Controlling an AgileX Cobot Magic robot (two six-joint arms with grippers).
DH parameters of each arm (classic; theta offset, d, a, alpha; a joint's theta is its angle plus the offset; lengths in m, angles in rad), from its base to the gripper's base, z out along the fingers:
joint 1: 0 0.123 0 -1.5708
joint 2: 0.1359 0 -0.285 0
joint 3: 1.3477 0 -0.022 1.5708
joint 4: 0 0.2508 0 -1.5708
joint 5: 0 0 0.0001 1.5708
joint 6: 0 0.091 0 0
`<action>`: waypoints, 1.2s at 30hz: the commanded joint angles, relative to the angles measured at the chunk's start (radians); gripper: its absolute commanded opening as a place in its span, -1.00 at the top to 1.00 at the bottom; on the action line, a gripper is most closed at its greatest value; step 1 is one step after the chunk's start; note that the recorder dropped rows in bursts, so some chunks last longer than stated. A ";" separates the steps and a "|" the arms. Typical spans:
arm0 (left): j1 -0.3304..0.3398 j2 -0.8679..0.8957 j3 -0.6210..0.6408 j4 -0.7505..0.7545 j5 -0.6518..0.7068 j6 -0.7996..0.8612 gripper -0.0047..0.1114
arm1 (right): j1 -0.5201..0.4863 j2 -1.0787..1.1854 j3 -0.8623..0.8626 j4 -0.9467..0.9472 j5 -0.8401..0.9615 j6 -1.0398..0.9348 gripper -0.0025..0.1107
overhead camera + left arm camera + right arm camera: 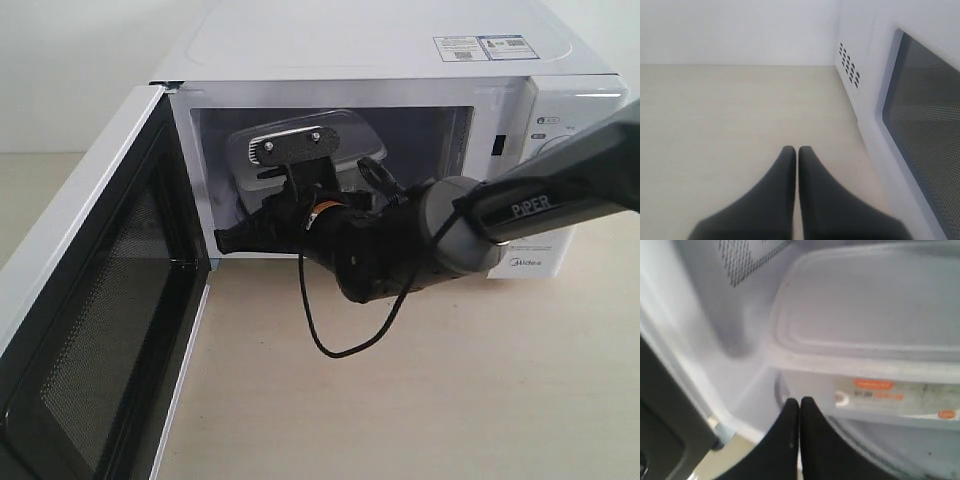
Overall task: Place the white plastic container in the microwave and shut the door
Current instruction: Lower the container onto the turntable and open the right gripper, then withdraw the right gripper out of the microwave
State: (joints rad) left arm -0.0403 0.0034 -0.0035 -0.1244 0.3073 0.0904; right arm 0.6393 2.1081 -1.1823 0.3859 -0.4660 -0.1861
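The white microwave (400, 50) stands with its door (100, 330) swung wide to the left, mesh inner face showing. The white plastic container (350, 140) sits inside the cavity, partly hidden by my right wrist. Up close, the container (875, 315) rests on the glass turntable (920, 450) with its red-and-white label (890, 390) facing me. My right gripper (799, 401) is shut and holds nothing, its tips just in front of the box's lower corner, at the cavity's front left (235, 237). My left gripper (797, 150) is shut and empty over the table, beside the door's outer window (925, 125).
A loose black cable (330, 340) hangs from my right arm in front of the microwave. The cavity's left wall (705, 315) and door frame lie close to the right fingers. Vent slots (850, 65) mark the microwave's side. Beige tabletop (420, 400) stretches in front.
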 commanded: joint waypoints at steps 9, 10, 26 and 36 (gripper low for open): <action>0.002 -0.003 0.004 0.002 0.000 -0.007 0.84 | -0.002 -0.350 0.332 -0.035 0.042 -0.032 0.96; 0.002 -0.003 0.004 0.002 0.000 -0.007 0.84 | -0.002 -0.385 0.380 -0.039 0.030 -0.032 0.96; 0.002 -0.003 0.004 0.002 0.000 -0.007 0.84 | 0.000 -0.740 0.708 -0.034 0.020 -0.017 0.96; 0.002 -0.003 0.004 0.002 0.000 -0.007 0.84 | 0.000 -0.740 0.708 -0.034 0.023 -0.014 0.96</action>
State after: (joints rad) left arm -0.0403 0.0034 -0.0035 -0.1244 0.3073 0.0904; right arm 0.6393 1.3773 -0.4768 0.3523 -0.4382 -0.2017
